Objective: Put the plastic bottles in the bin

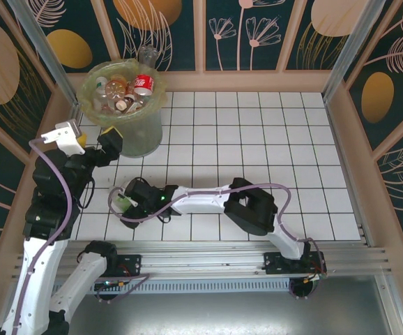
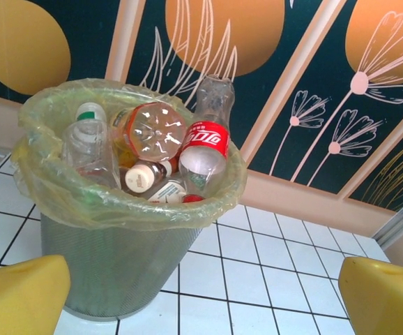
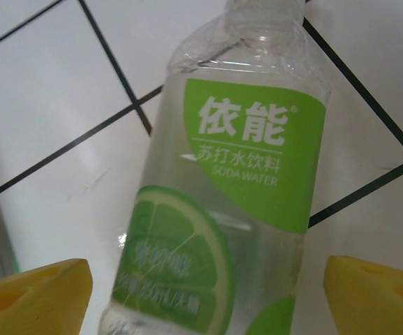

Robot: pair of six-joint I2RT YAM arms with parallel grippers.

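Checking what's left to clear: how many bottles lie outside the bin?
1: the green-label bottle on the tiles between the right fingers. The others sit in the bin; more may hide under the arms.

Light bright and even, comes from above. White table (image 1: 257,139) tiles shine a little, no hard glare. Soft grey shadows under arms in top view. Bin (image 2: 104,265) sharp in left wrist view, its bag glows yellow-green. Left claw pads (image 2: 20,296) blurry at bottom corners. Right wrist view very close: green-label bottle (image 3: 243,181) a bit soft, words still readable, right claw pads (image 3: 34,296) fuzzy.
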